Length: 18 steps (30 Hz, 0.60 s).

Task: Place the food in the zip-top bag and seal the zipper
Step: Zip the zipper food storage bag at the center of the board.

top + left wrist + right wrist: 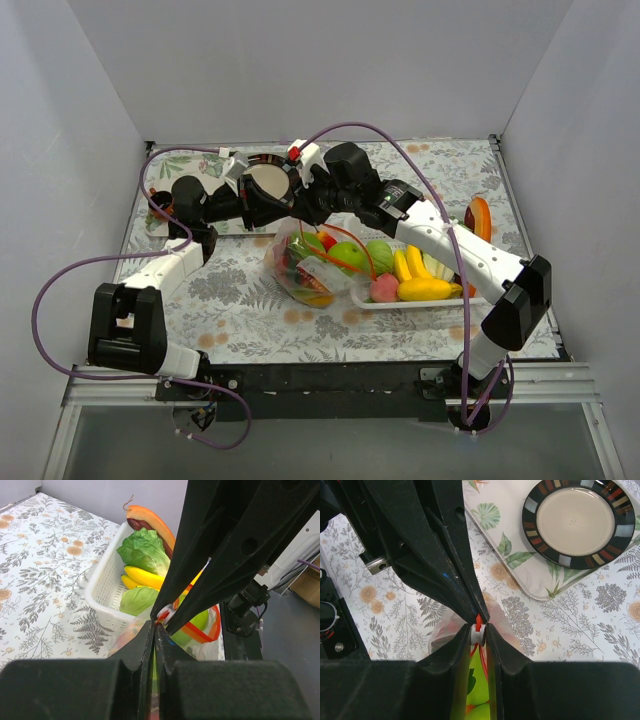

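Surface (240, 320): floral-print cover, carries everything. Both arms reach over its middle and meet tip to tip above the zip-top bag (300, 275).

White basket (362, 300): right of centre. The bag lies against its left end, crinkled and bulging.

Striped-rim plate (578, 522): sits on a leaf-print mat (510, 555) at the far side, well apart from the bag.

Food: we see green (345, 256) and red pieces inside the bag. Still in the basket are yellow pieces (425, 290), a pink one (384, 288) and a leafy green one (145, 550). An orange slice (150, 522) stands at the basket's far end; we cannot tell whether it is inside.

Zipper (197, 630): orange-red strip, bowed out in a loop around a green piece, so that stretch is not sealed.

Left tool (153, 627): fingers pressed together, pinching the strip at the bag's top edge.

Right tool (479, 630): fingers closed on the zipper at its small white slider (477, 635), directly facing the left tool, tips nearly touching.
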Each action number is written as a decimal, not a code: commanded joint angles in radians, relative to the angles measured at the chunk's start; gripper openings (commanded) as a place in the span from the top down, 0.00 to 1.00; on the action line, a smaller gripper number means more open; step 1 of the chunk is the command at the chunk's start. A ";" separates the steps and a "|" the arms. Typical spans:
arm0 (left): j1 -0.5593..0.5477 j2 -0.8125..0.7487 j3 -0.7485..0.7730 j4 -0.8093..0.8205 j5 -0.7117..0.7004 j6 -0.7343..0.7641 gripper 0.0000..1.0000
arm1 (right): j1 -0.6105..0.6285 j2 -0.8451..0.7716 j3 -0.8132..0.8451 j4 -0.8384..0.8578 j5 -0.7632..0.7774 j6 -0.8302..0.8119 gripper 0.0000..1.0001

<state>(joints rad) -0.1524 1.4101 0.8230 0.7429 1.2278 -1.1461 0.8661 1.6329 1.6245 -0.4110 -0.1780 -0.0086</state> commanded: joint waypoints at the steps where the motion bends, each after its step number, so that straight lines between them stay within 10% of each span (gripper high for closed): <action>1: 0.001 -0.017 -0.004 0.038 -0.065 -0.020 1.00 | 0.005 -0.007 0.011 0.037 0.026 0.001 0.79; 18: 0.001 -0.031 -0.027 -0.020 -0.399 -0.081 1.00 | 0.007 -0.085 -0.084 0.017 0.066 0.022 0.91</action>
<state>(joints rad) -0.1726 1.4120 0.7879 0.7311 1.0126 -1.2469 0.8650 1.6230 1.5612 -0.3611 -0.0940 -0.0071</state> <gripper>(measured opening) 0.009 0.186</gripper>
